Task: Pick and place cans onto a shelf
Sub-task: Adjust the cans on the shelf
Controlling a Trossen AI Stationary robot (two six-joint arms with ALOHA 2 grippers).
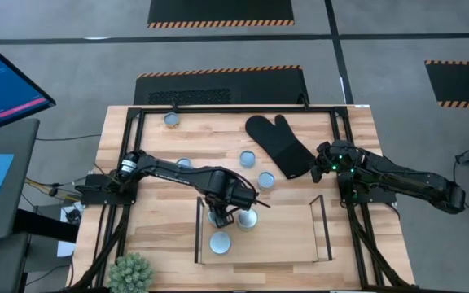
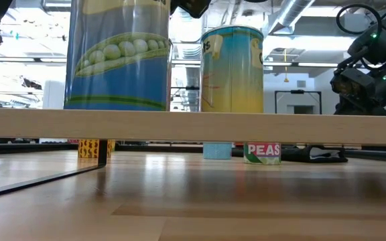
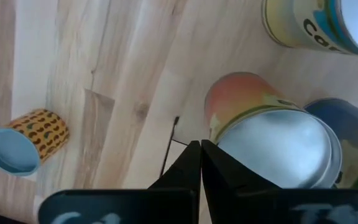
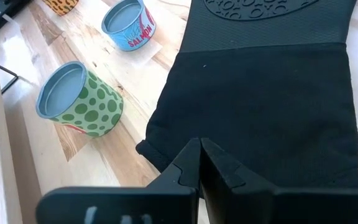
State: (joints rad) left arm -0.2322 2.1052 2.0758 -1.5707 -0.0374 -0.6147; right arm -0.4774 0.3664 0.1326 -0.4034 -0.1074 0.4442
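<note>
Wooden counter (image 1: 161,236) holds the shelf (image 1: 320,228), where the clenched, empty left claw (image 3: 199,155) should reopen wide before descending squarely over a can (image 1: 246,218).

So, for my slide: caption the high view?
Left tool shut above cans on the shelf; right arm waits by mitt.

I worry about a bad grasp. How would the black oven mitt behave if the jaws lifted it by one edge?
The black fabric oven mitt lies flat on the light wooden table, so it is probably soft and would droop. Its textured surface suggests little slipping. It cannot roll.
</note>
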